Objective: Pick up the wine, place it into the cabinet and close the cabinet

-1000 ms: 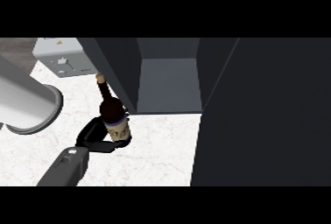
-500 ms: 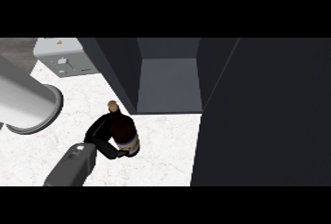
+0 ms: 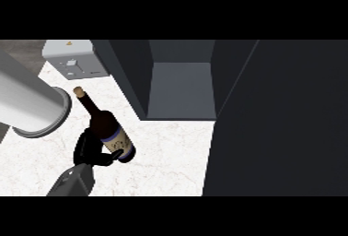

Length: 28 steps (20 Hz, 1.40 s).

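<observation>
In the head view, the wine bottle (image 3: 108, 126) lay tilted in the left half of the frame, its cork pointing toward the upper left and its labelled base toward the lower centre. The left hand (image 3: 92, 150) came up from the lower left on a grey forearm, its black fingers curled round the lower part of the bottle, gripping it above the pale marbled counter (image 3: 170, 156). The cabinet (image 3: 180, 87) stood open in the upper centre, its grey inner floor showing, apart from the bottle and to its right. Its dark door (image 3: 285, 120) filled the right side of the frame. A large grey cylinder (image 3: 27, 103) sat at the left edge, and a small grey box (image 3: 75, 62) in the upper left. The right hand did not show.
</observation>
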{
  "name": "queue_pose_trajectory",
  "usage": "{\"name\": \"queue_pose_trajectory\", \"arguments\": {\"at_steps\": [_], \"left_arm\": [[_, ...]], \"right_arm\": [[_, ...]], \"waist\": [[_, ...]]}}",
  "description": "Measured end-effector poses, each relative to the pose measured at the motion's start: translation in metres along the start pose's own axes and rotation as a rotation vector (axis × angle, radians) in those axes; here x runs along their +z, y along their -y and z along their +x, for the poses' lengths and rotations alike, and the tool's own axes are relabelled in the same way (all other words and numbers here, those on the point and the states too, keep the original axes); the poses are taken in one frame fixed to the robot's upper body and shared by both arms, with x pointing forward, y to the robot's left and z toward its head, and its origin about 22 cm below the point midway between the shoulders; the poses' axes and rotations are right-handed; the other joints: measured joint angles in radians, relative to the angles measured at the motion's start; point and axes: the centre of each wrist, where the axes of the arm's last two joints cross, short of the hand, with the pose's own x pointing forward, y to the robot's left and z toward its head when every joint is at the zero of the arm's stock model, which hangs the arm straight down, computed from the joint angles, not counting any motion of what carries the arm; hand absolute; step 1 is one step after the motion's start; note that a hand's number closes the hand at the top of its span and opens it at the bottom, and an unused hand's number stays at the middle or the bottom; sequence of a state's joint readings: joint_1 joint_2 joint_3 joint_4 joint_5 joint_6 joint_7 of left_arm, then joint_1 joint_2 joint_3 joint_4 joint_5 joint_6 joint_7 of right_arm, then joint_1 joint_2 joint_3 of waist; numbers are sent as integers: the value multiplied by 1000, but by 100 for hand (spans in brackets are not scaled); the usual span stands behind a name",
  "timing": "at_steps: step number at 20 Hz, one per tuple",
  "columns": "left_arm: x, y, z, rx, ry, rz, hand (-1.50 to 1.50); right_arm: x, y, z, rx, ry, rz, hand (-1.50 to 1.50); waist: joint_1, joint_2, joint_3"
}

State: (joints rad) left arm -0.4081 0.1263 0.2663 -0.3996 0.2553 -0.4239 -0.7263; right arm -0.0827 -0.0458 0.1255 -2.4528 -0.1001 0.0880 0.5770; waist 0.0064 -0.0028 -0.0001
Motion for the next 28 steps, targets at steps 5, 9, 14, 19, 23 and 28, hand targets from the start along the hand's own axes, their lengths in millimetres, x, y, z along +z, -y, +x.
{"name": "queue_pose_trajectory", "arguments": {"at_steps": [5, 9, 14, 19, 23, 28], "left_arm": [[11, 0, -3, 41, 90, 95, 150], [8, 15, 2, 63, 103, 65, 150], [15, 38, 6, 53, 112, -3, 150], [20, 75, 12, 51, 98, -57, 150], [27, 107, 19, 56, 85, -70, 150], [32, 147, 18, 71, 55, -57, 150]], "right_arm": [[2, 2, -1, 5, -7, -1, -150], [-3, 2, 3, 4, -2, -1, -150], [-1, 6, -1, 15, 1, -3, -150], [-1, 4, -1, -5, -6, -3, -150], [0, 5, -1, 5, -12, 2, -150], [-2, 8, 1, 13, -7, 4, -150]], "waist": [[-3, 0, 0], [-1, 0, 1], [-1, -1, 1], [-3, -1, 1], [-5, 0, 1], [-9, 1, 0]]}}
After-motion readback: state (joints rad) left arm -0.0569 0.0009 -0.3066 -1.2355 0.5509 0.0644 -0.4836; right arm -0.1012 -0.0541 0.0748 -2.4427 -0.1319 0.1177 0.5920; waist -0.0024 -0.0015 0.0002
